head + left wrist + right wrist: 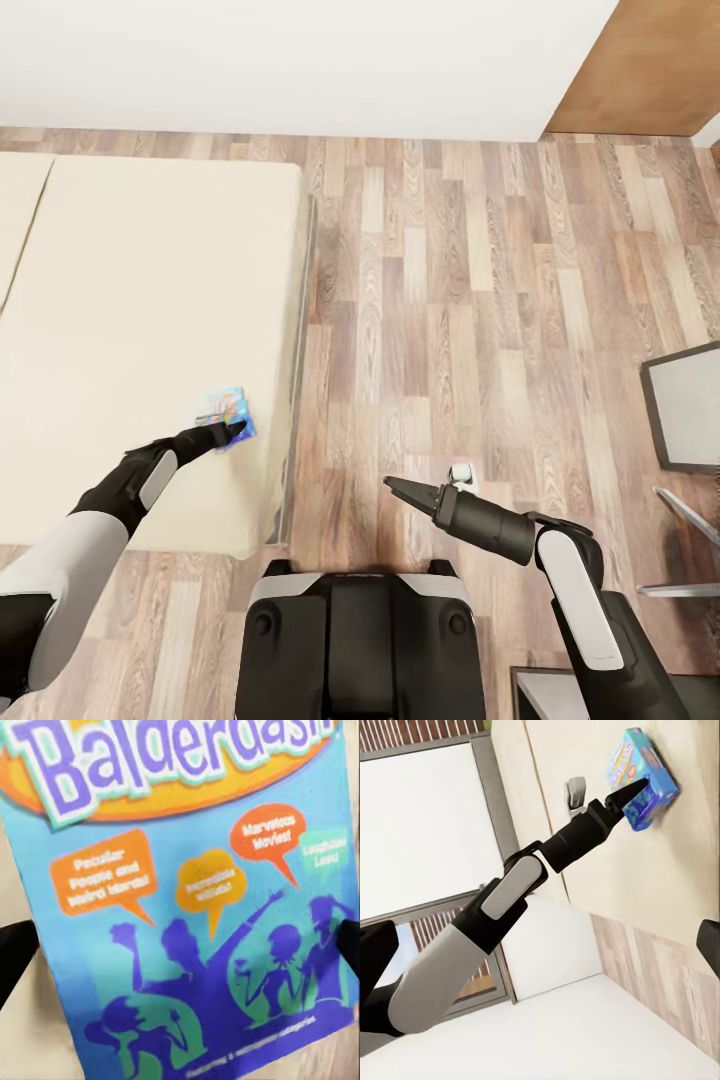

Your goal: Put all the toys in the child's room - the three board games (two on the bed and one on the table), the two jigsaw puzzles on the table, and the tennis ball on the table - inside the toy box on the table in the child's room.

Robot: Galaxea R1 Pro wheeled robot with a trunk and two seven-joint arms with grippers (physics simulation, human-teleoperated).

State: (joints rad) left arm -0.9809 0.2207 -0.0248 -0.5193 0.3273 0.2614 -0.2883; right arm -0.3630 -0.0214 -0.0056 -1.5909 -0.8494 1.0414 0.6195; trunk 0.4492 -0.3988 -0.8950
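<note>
In the head view the small blue board game (227, 416) lies flat on the beige mattress of the bed (130, 300), left of centre in the frame and near the mattress edge that borders the wood plank floor (470, 300). The left pincer (232, 429) reaches to the box's near side, its dark tip overlapping the box. The left wrist view looks straight onto the lid (187, 907), lettered "Balderdash", with dark fingertips (13, 952) spread at both frame edges, so this pincer is released and wide apart. The right pincer (392, 486) hangs over the floor at lower centre, grasping nothing; whether its fingers are parted I cannot tell. At the right edge stands a grey panel (690, 405).
</note>
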